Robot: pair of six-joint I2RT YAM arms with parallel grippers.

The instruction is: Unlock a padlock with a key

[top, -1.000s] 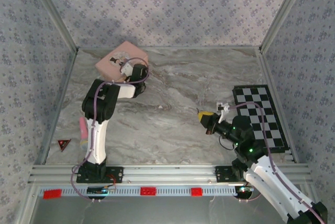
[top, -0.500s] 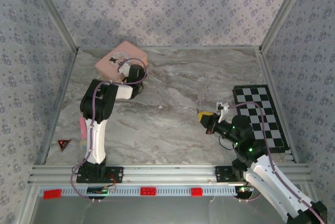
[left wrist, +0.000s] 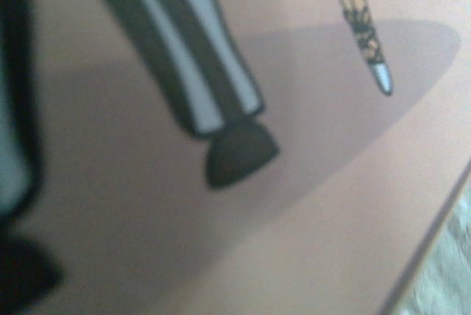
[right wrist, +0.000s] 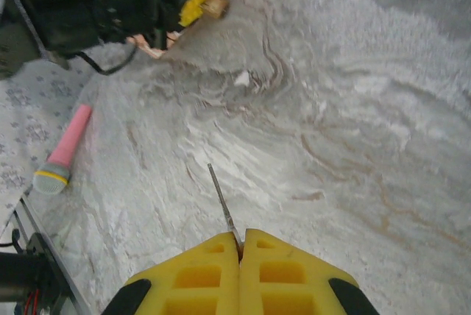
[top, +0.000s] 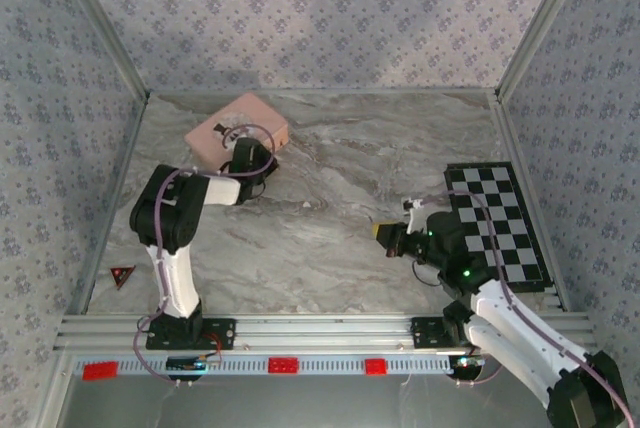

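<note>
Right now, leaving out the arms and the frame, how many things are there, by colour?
Pink: 2 (box, microphone)
Red: 1 (triangle)
Black-and-white: 1 (checkerboard)
Brass: 1 (padlock)
Silver: 1 (key)
Total: 6

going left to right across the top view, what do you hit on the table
red triangle → pink box → right tool, gripping the key → checkerboard

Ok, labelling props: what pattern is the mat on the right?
The mat is black-and-white checkered; the top view shows it best.
</note>
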